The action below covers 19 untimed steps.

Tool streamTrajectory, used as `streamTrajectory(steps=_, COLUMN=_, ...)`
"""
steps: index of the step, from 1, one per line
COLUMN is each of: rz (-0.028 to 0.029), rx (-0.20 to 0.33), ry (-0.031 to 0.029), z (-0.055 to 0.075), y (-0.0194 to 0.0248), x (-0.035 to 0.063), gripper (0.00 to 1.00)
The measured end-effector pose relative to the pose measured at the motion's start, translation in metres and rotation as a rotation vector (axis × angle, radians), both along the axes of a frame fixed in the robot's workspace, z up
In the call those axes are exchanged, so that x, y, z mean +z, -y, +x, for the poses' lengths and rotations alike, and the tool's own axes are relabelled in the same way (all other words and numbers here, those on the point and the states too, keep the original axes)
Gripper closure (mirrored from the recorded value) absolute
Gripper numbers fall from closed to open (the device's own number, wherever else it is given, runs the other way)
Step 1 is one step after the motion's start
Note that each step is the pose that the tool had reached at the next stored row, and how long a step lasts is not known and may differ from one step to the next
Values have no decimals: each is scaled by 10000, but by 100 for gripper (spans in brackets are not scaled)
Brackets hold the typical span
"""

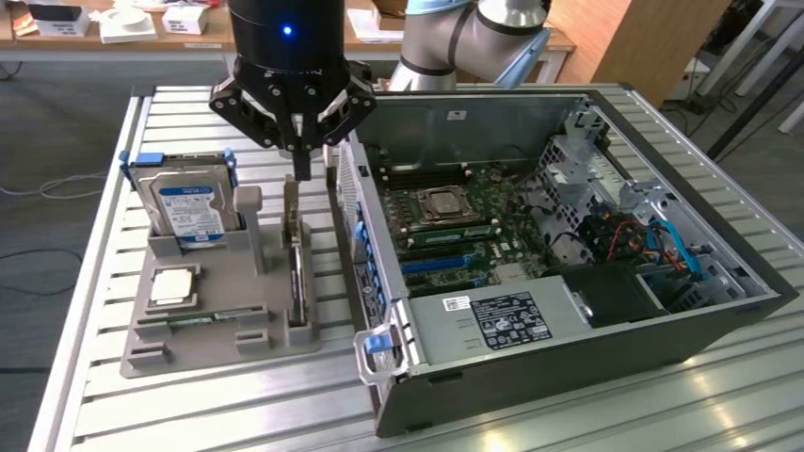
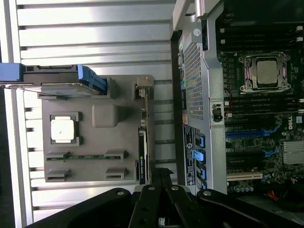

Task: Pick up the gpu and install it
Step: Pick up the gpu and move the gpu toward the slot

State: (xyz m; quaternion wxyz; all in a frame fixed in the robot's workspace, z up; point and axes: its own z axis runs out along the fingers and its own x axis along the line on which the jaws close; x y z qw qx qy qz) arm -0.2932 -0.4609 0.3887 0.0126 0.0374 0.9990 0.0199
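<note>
**A:** Gripper point(image 1: 301, 171) status?

**B:** Fingers pinched together, nothing held. It hangs right over the gpu point(image 1: 296, 273), above the middle to nearer part of its top edge in the exterior view. Can't tell if they touch.

**A:** Gpu where?

**B:** Standing on edge in a slot of the grey holder point(image 1: 188, 334), btw the post point(image 1: 249, 215) and the PC case point(image 1: 345, 217). Not lifted.

**A:** So which step?

**B:** Pick stage, imo, at the approach. A grasp calls for the jaws parted enough to straddle the thin top edge, then a straight pull up.

**A:** Room?

**B:** Tight on the case side, w/ the rear wall just beside the card. Post is near on the other side. Free above. Case lies open, blue slots point(image 1: 440, 266) exposed, walls all round.
</note>
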Motion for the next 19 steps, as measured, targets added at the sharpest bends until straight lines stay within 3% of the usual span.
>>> streamTrajectory(steps=1, rz=0, rx=0, ry=-1, z=0, y=0, x=0, gripper=89)
streamTrajectory(steps=3, rz=0, rx=0, ry=-1, z=0, y=0, x=0, gripper=77)
streamTrajectory(steps=4, rz=0, rx=0, ry=-1, z=0, y=0, x=0, gripper=77)
streamTrajectory(steps=8, rz=0, rx=0, ry=0, z=0, y=0, x=0, gripper=58)
streamTrajectory(steps=13, rz=18, rx=-1, ry=2, z=-1, y=0, x=-9, gripper=58)
streamTrajectory(steps=19, rz=33, rx=0, ry=-1, z=0, y=0, x=-115, gripper=58)
